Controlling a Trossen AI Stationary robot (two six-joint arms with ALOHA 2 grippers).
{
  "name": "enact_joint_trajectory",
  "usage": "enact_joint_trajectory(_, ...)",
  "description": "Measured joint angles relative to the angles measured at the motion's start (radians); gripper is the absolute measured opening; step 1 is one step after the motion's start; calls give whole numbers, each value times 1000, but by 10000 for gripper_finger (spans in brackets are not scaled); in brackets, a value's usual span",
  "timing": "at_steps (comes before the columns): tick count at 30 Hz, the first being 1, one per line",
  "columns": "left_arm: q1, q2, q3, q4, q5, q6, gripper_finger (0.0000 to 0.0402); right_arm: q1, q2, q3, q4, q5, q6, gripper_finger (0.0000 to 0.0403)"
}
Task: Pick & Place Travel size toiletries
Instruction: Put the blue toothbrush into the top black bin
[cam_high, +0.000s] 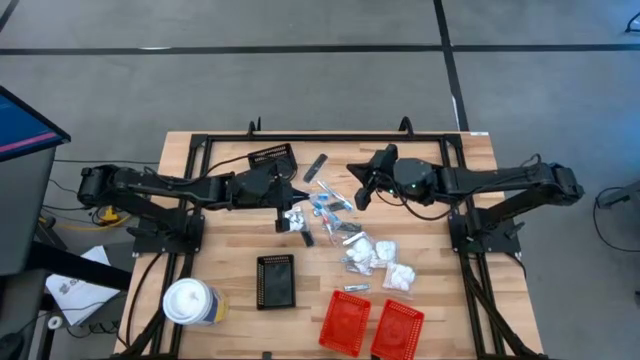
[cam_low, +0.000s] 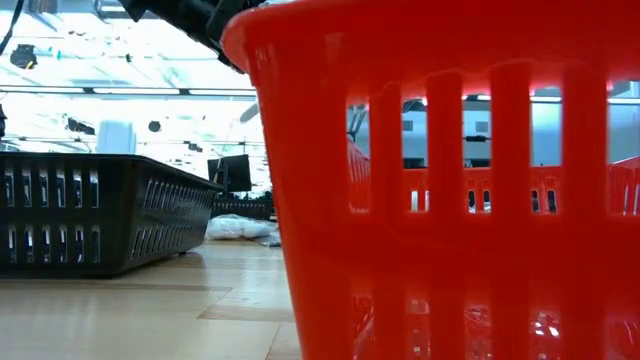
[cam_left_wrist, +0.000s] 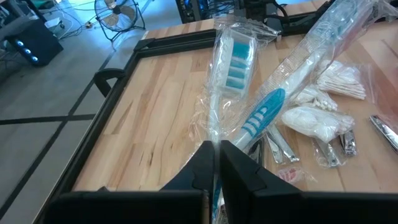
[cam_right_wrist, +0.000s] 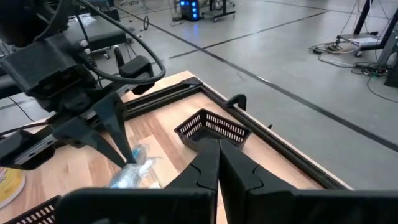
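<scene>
The toiletries lie in a heap mid-table (cam_high: 345, 235): clear-wrapped white packets (cam_left_wrist: 311, 118), silvery tools (cam_left_wrist: 283, 146) and a blue-handled toothbrush (cam_left_wrist: 264, 112). My left gripper (cam_high: 290, 212) (cam_left_wrist: 217, 152) is over the heap's left end, shut on a clear-wrapped white and blue toothbrush packet (cam_left_wrist: 231, 62). It also shows in the right wrist view (cam_right_wrist: 124, 155), fingers slanting down. My right gripper (cam_high: 360, 197) (cam_right_wrist: 217, 152) is shut and empty, above the table's far middle. My left gripper pinches the toothbrush packet's clear wrapper at its near end (cam_left_wrist: 214, 134) between its two fingers. The fingers come from the side, slanting slightly down. The packet (cam_right_wrist: 134, 173) reaches away from the fingertips high over the wood. It is clear of the table.
One black slotted basket (cam_high: 272, 157) stands at the far edge and another (cam_high: 276, 280) at the near left. Two red baskets (cam_high: 345, 322) (cam_high: 398, 330) stand at the near edge, one filling the low view (cam_low: 450, 180). A white lidded cup (cam_high: 190, 303) is near left.
</scene>
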Motion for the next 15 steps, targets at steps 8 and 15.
enact_joint_trajectory(8, 0, 0, 0, -8, 0, 0, 5, -8, 0, 0, -1, -1, 0, 0)
enact_joint_trajectory(15, 0, 0, 0, -16, 0, -7, 5, -8, 0, 0, 0, -2, 0, 0)
